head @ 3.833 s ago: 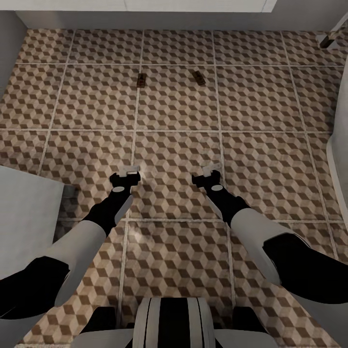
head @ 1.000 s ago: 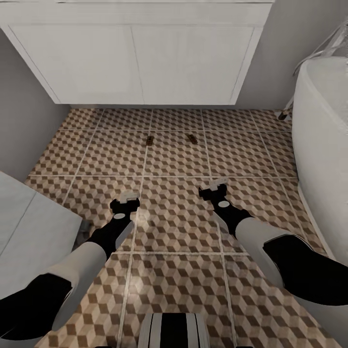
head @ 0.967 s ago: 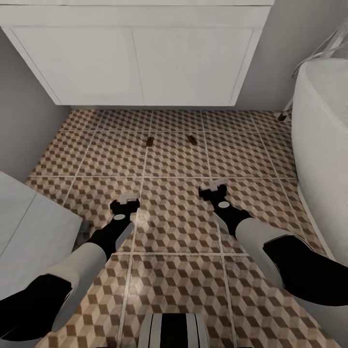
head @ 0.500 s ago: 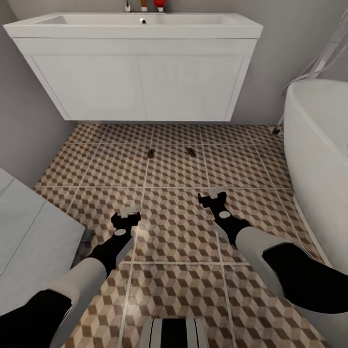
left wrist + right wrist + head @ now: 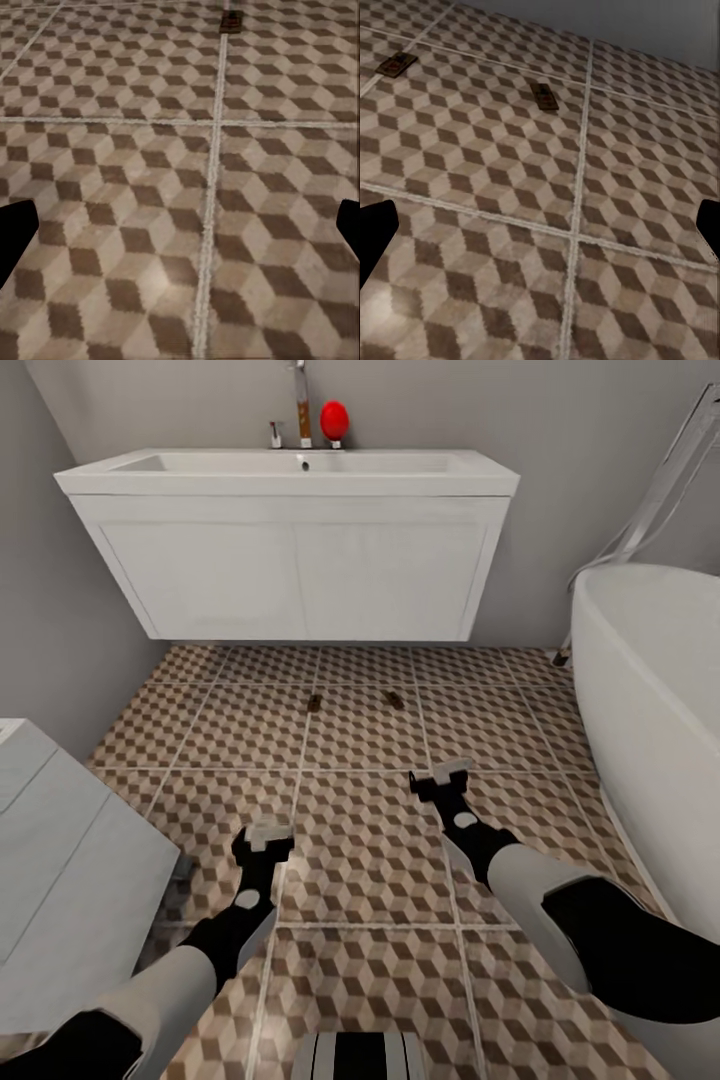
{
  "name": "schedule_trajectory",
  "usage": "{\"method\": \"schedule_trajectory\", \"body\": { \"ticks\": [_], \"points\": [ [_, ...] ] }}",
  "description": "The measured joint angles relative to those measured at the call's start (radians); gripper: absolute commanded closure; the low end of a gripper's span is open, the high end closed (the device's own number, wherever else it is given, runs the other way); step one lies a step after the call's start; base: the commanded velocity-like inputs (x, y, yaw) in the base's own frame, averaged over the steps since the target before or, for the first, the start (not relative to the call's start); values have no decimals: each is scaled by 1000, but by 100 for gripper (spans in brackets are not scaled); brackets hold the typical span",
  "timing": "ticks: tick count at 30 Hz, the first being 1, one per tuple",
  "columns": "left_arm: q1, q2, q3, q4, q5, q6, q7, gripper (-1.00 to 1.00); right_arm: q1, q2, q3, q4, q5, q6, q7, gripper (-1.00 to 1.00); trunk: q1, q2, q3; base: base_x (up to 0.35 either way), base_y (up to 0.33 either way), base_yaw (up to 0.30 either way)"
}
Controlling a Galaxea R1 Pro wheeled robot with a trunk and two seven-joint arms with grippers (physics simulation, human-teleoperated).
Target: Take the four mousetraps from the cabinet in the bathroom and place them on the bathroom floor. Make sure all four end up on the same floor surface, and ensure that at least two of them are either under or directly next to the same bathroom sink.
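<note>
Two mousetraps lie on the cube-patterned bathroom floor (image 5: 360, 840) just in front of the white wall-hung sink (image 5: 290, 540): one mousetrap (image 5: 314, 703) on a grout line, the other mousetrap (image 5: 395, 700) to its right. The right wrist view has both, the left one (image 5: 396, 64) and the right one (image 5: 544, 96); the left wrist view has one mousetrap (image 5: 232, 21) at the far edge. My left gripper (image 5: 264, 837) and right gripper (image 5: 441, 777) hang open and empty above the tiles, well short of the traps. The cabinet is in view.
A white bathtub (image 5: 650, 690) fills the right side, with a chrome pipe behind it. A white unit (image 5: 60, 880) stands close at the near left. A chrome tap (image 5: 299, 405) and a red object (image 5: 334, 420) sit at the back of the sink. Grey walls close the corner.
The head view has tilted up, bringing the sink top, tap and bathtub into sight. The left arm has drawn back toward the robot. Both mousetraps stay where they lay.
</note>
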Motion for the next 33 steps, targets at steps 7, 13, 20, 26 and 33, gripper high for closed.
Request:
{"method": "schedule_trajectory", "body": {
  "ticks": [7,13,20,26,33],
  "points": [
    [28,-5,-16,71,0,-51,-2,-100,33,0,0,0,0,-1,0,-100,-3,2,38,0,0,0],
    [33,-9,-20,95,1,-102,-5,-100,50,1,0,0,0,-1,0,-100,-6,3,71,0,0,0],
    [34,-12,-20,144,2,-122,-14,-100,69,1,0,0,-1,-1,0,-100,-9,5,110,0,0,0],
    [36,-12,-21,184,4,-178,-19,-100,80,3,0,0,-1,-1,0,-100,-12,6,142,0,0,0],
    [36,-11,-20,241,4,-196,-21,-100,135,2,0,0,0,-1,-1,-100,-18,14,180,0,0,0]
  ]
}}
